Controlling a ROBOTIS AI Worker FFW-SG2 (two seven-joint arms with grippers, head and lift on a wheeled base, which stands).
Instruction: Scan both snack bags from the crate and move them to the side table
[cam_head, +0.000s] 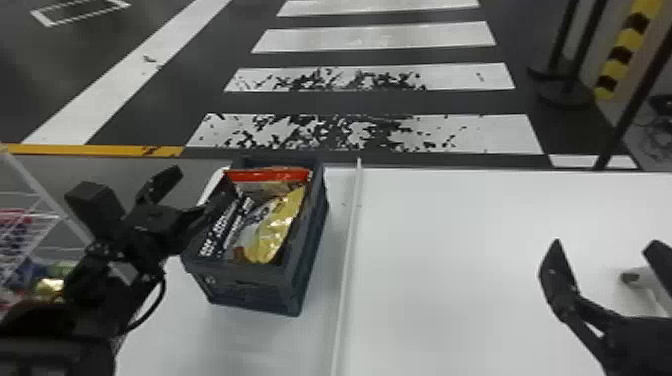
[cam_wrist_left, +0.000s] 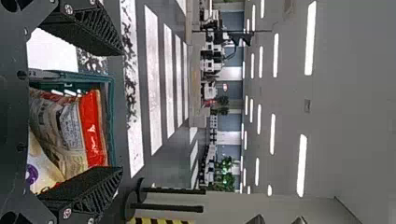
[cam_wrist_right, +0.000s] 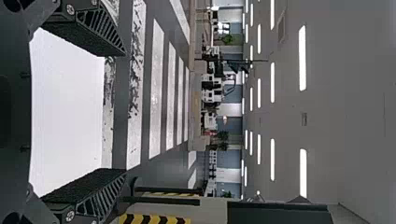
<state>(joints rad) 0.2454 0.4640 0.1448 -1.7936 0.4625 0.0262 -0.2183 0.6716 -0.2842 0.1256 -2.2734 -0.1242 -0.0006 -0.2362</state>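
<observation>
A dark blue-grey plastic crate (cam_head: 250, 282) stands on a smooth white tabletop (cam_head: 475, 310), left of a narrow raised white strip (cam_head: 348, 260). Both snack bags are in the crate: a glossy bag with a bright red top band (cam_head: 267, 175) lies at the far end, and a shiny gold-and-white foil bag (cam_head: 275, 230) lies nearer, along the right side. The left gripper (cam_head: 196, 186), black with two flat fingers, is at the crate's left side; in the left wrist view its fingers are spread wide, with the crate and bags seen between them. The matching black right gripper (cam_head: 606, 244) is over the tabletop right of the strip, also with its fingers well apart. Near it is a pale grey object with a dark tip (cam_head: 650, 290), partly hidden. At the far left is a white wire basket (cam_head: 27, 216); beyond the tabletop, white stripes (cam_head: 372, 132) cross the dark floor.
</observation>
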